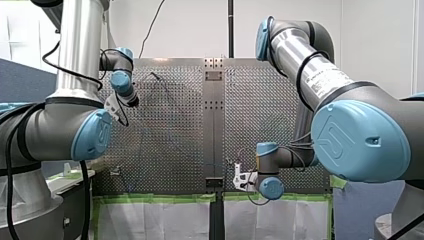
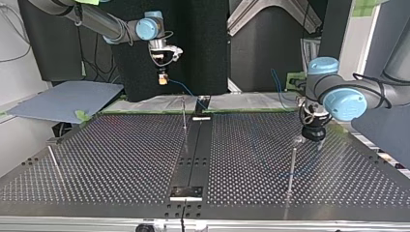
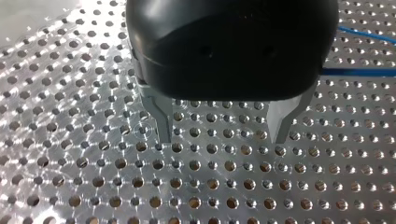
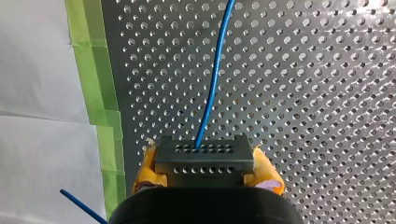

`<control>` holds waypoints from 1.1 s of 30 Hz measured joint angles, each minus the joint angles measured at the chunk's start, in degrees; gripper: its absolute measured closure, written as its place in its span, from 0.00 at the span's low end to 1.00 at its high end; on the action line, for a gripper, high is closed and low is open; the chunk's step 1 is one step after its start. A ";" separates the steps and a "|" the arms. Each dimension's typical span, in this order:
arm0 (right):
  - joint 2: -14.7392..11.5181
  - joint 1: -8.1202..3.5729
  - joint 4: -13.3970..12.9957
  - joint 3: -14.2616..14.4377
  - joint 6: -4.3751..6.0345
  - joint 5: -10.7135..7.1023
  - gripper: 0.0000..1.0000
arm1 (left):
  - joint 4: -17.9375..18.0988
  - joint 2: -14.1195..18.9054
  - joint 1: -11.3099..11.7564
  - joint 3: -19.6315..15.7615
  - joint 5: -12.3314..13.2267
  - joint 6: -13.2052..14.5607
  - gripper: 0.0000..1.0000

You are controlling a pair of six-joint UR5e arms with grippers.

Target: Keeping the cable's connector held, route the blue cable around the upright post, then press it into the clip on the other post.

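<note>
My right gripper has yellow pads shut on a grey block connector. The blue cable leaves the connector's face and runs ahead over the perforated plate. In the top view my right gripper hangs above the table's far edge, and the cable slopes down toward a thin upright post. My left gripper stands open close over the plate, nothing between its metal fingers. In the top view it sits just above and behind a second post with a small head.
A third thin post leans at the top view's left. A dark central strip divides the perforated table. Green tape and white sheeting line the edge by my right gripper. Two cable runs pass beside my left gripper.
</note>
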 joint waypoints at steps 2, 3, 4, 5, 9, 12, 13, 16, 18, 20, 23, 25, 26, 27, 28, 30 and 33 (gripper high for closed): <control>0.01 0.01 -0.05 0.01 0.03 -0.01 1.00 | -0.10 0.18 -0.13 0.01 -0.08 1.00 0.00; 0.00 0.01 -0.07 0.01 0.04 -0.03 1.00 | -0.10 0.24 -0.17 0.01 -0.08 1.43 0.00; 0.00 0.02 -0.09 0.02 0.05 -0.04 1.00 | -0.07 0.31 -0.25 0.01 -0.06 2.02 0.00; 0.00 0.02 -0.10 0.02 0.06 -0.07 1.00 | -0.06 0.35 -0.33 0.01 -0.04 2.48 0.00; 0.01 0.03 -0.16 0.01 0.07 -0.15 1.00 | -0.20 0.49 -0.68 0.01 0.06 4.60 0.00; 0.02 0.03 -0.19 0.02 0.09 -0.17 1.00 | -0.51 0.86 -0.89 0.02 0.17 6.26 0.00; 0.02 0.03 -0.19 0.02 0.09 -0.17 1.00 | -0.58 1.00 -0.94 0.02 0.22 6.87 0.00; 0.02 0.03 -0.21 0.01 0.09 -0.17 1.00 | -0.67 1.21 -1.02 0.02 0.29 8.45 0.00; 0.04 0.03 -0.21 0.01 0.09 -0.18 1.00 | -0.78 1.55 -1.07 0.02 0.35 9.42 0.00; 0.03 0.03 -0.22 0.01 0.09 -0.18 1.00 | -1.25 2.39 -1.11 0.01 0.33 10.65 0.00; 0.04 0.03 -0.21 0.01 0.09 -0.19 1.00 | -2.22 3.89 -1.12 0.02 0.24 12.46 0.00; 0.05 0.03 -0.21 0.00 0.09 -0.22 1.00 | -2.97 4.49 -1.14 0.02 -0.05 13.69 0.00; 0.06 0.03 -0.21 0.00 0.09 -0.23 1.00 | -3.28 4.64 -1.16 0.01 -0.23 14.22 0.00; 0.06 0.03 -0.21 0.01 0.09 -0.24 1.00 | -3.58 4.75 -1.18 0.00 -0.41 14.74 0.00; 0.07 0.03 -0.21 0.02 0.09 -0.25 1.00 | -3.92 4.84 -1.19 0.00 -0.60 15.35 0.00; 0.06 0.03 -0.21 0.01 0.09 -0.26 1.00 | -4.22 4.90 -1.19 0.00 -0.77 15.99 0.00; 0.07 0.02 -0.21 0.02 0.09 -0.26 1.00 | -4.52 4.92 -1.25 0.00 -0.88 16.35 0.00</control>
